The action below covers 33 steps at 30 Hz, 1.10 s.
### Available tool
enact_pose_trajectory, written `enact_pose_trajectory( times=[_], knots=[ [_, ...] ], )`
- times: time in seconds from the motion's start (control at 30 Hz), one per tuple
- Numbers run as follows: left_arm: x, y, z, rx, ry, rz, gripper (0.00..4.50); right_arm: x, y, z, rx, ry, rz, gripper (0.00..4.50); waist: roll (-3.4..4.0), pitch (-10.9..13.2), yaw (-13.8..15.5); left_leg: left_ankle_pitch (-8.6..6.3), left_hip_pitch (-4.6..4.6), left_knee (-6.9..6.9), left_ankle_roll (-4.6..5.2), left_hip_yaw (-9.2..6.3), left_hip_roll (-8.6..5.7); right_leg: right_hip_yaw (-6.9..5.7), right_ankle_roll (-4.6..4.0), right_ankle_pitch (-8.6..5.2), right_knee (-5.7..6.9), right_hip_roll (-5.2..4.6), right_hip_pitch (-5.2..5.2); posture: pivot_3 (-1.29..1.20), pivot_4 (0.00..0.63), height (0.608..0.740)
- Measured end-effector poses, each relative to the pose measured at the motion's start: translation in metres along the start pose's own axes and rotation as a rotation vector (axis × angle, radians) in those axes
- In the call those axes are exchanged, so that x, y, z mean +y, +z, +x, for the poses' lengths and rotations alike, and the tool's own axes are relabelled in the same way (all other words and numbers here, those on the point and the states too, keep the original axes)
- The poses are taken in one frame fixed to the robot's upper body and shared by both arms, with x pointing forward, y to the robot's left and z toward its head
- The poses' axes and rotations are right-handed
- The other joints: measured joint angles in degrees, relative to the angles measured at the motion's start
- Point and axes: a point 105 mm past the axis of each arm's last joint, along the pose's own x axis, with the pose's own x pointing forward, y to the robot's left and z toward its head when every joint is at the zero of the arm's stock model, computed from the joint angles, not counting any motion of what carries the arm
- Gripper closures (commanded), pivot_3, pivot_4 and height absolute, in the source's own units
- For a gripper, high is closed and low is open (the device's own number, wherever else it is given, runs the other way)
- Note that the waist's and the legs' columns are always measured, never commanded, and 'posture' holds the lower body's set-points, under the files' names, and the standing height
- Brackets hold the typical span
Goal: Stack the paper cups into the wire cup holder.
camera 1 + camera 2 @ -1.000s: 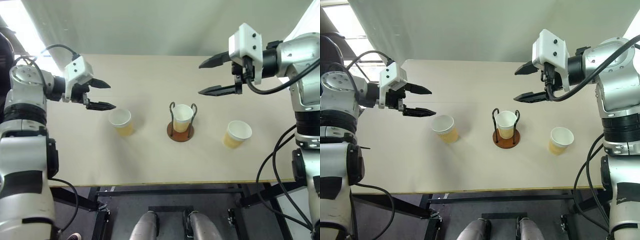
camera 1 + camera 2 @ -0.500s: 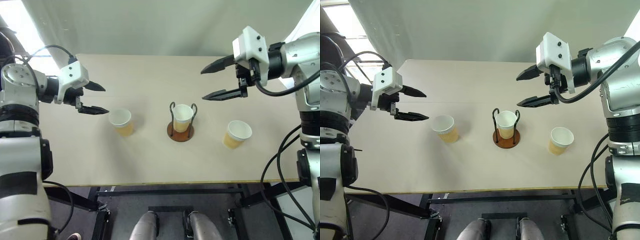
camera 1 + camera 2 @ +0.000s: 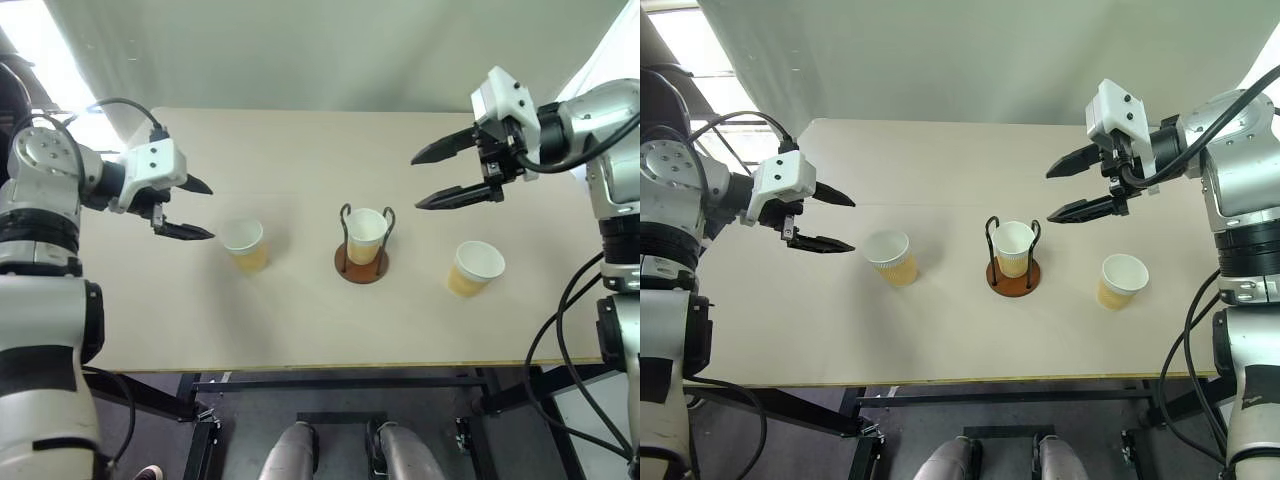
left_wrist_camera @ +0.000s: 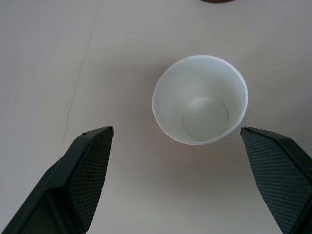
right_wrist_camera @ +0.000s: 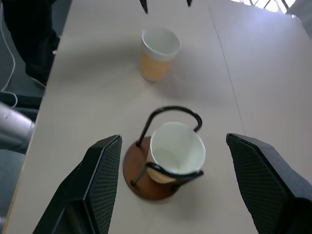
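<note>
Wide-open and empty, my left gripper [image 3: 203, 209] hangs just beside the nearest paper cup [image 3: 243, 244], which I judge light enough to tip if one finger nudges it first.

Pale beige table [image 3: 300, 310] filling the middle ground, its top matte, a faint seam line running across it. Thin wooden edge showing along the near side. Dark metal frame [image 3: 340, 385] sitting under the front edge, legs angling down to a dark grey floor [image 3: 790, 440]. Plain grey-white wall [image 3: 940, 60] rising behind. Strong daylight washing in at the far left [image 3: 40, 60] and far right corner [image 3: 615, 50].
</note>
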Motion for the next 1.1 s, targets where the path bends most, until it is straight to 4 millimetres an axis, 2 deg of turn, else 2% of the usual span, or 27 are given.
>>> enact_pose_trajectory(
  times=[0.2, 0.33, 0.5, 0.73, 0.97, 1.1],
  knots=[
    [0.005, 0.018, -0.006, 0.068, -0.029, 0.155, 0.0, -0.002, -0.018, -0.02, 0.077, -0.028, 0.045, 1.01, 0.01, 0.0, 0.03, 0.0, -0.05, -0.01, 0.01, 0.1, -0.06, -0.04, 0.03, 0.01, -0.06, -0.03, -0.03, 0.0, 0.15, 0.74],
    [0.003, 0.022, -0.006, 0.115, -0.066, 0.219, 0.0, -0.002, -0.023, -0.03, 0.102, -0.046, 0.064, 1.01, -0.01, -0.01, -0.09, -0.02, -0.03, 0.0, 0.02, 0.06, 0.02, 0.02, 0.07, 0.01, -0.05, -0.05, -0.01, 0.0, 0.15, 0.74],
    [-0.002, 0.024, -0.002, 0.162, -0.121, 0.279, 0.0, -0.001, -0.032, -0.026, 0.126, -0.027, 0.087, 1.01, 0.0, 0.0, -0.29, 0.0, 0.0, 0.06, 0.02, 0.11, -0.02, 0.0, 0.11, 0.04, -0.01, 0.04, 0.0, 0.0, 0.15, 0.74],
    [-0.008, 0.028, 0.004, 0.197, -0.18, 0.337, 0.0, -0.003, -0.032, -0.026, 0.137, -0.022, 0.085, 1.01, 0.0, 0.0, -0.38, -0.01, -0.03, 0.1, 0.03, 0.08, -0.03, -0.02, 0.11, 0.03, -0.05, 0.04, 0.03, 0.0, 0.15, 0.74],
    [-0.023, 0.02, 0.013, 0.221, -0.249, 0.352, 0.0, -0.003, -0.032, -0.025, 0.139, -0.018, 0.084, 1.01, 0.01, 0.0, -0.26, -0.01, -0.04, 0.1, 0.03, 0.02, -0.01, -0.06, 0.11, 0.03, -0.03, -0.04, 0.02, 0.0, 0.15, 0.74],
    [-0.025, 0.019, 0.012, 0.231, -0.254, 0.365, 0.0, -0.003, -0.032, -0.025, 0.138, -0.016, 0.082, 1.01, 0.02, 0.01, -0.24, -0.01, -0.03, 0.11, 0.03, 0.03, -0.02, -0.05, 0.1, 0.03, 0.0, -0.05, 0.03, 0.0, 0.15, 0.74]
  ],
)
